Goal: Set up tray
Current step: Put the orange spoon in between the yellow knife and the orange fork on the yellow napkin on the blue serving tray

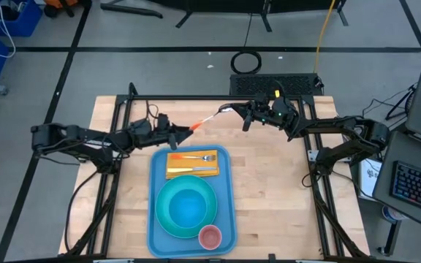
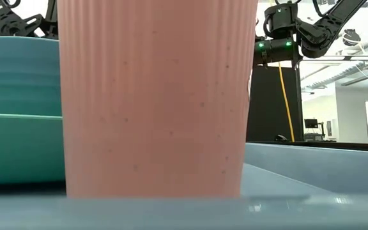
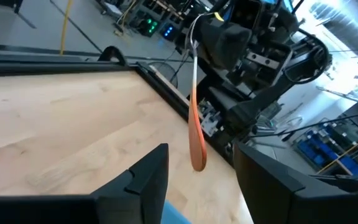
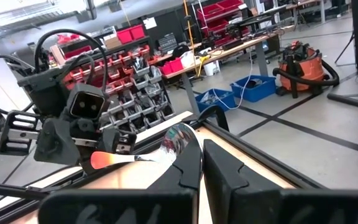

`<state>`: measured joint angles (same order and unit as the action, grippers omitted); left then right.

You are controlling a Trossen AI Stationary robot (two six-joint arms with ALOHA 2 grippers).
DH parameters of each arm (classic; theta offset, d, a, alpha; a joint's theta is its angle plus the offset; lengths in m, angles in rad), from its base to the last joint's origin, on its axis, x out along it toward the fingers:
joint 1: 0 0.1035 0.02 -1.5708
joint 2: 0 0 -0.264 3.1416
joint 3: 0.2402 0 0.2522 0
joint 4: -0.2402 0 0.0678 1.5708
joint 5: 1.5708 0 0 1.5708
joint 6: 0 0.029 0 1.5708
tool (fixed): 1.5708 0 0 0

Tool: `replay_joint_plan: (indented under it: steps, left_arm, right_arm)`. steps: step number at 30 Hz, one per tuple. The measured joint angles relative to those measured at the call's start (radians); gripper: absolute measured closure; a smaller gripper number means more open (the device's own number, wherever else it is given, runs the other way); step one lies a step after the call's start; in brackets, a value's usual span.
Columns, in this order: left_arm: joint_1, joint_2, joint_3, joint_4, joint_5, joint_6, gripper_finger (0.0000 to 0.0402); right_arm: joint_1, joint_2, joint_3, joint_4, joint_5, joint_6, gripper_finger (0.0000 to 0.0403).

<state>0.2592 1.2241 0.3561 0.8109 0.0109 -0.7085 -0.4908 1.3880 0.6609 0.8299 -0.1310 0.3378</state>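
Pink cup [image 2: 155,96] fills the low view, standing at the lower right corner of the light-blue tray [image 1: 227,191] in the high view; beside it on the tray a turquoise bowl [image 1: 186,206] sits on a round plate; above them, nearer the frame's top, a fork [image 1: 193,157] lies on a yellow napkin [image 1: 193,170]; the tray rests mid-frame on the wooden counter [image 1: 269,197]. Above the tray, the right gripper [image 1: 244,111] is clenched on the metal bowl end of an orange-handled spoon [image 1: 209,118]; the left gripper [image 1: 188,133], part open, has its fingers [image 3: 146,177] spread just beside the handle's tip, not touching it.
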Motion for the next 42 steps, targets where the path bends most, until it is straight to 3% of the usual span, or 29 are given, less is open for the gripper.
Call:
replay_joint_plan:
  steps: [8,19,23,30,42]
  left_arm:
    - [0.000,0.014,0.000,0.008,-0.024,0.010,0.0232]
    - [0.001,0.013,0.000,0.010,-0.020,0.062,0.0378]
    - [0.012,0.013,-0.001,-0.002,-0.020,0.053,0.0392]
    - [0.087,0.010,-0.001,-0.066,0.147,-0.050,0.0397]
    - [0.196,-0.099,-0.002,-0.241,0.381,-0.112,0.0397]
  right_arm:
    - [0.000,0.000,0.000,-0.005,0.000,-0.006,0.0403]
    - [0.002,0.000,0.000,-0.005,0.000,-0.006,0.0403]
    - [0.002,0.000,0.000,-0.006,-0.005,-0.006,0.0403]
    - [0.002,0.000,0.000,-0.026,-0.045,-0.065,0.0394]
    - [0.002,0.000,0.000,-0.144,-0.084,-0.206,0.0321]
